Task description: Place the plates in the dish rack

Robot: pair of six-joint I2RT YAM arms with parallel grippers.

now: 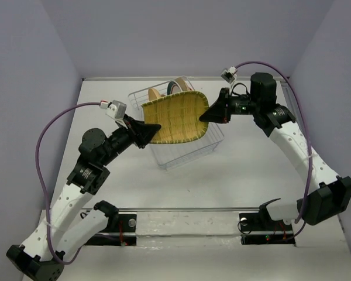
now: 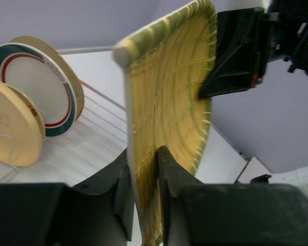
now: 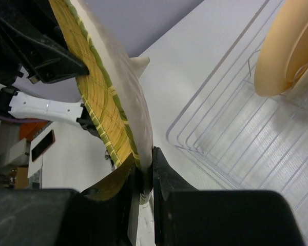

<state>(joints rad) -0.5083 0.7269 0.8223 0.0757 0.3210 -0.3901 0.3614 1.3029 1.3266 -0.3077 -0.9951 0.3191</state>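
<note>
The squarish yellow-green ribbed plate [image 1: 175, 117] hangs above the white wire dish rack [image 1: 193, 151], with a gripper at each end. My left gripper [image 1: 154, 130] is closing on its left edge; in the left wrist view the plate [image 2: 167, 107] stands on edge between my fingers [image 2: 167, 169]. My right gripper [image 1: 206, 115] is shut on its right edge, and the right wrist view shows the plate [image 3: 105, 97] clamped at its rim. In the rack's back rows stand a tan plate [image 2: 13, 128], a white green-ringed plate [image 2: 38, 87] and a cream one [image 3: 287, 46].
The rack sits at the table's back centre, near the rear wall. Purple cables loop above both arms. A metal rail [image 1: 187, 211] runs along the near edge between the arm bases.
</note>
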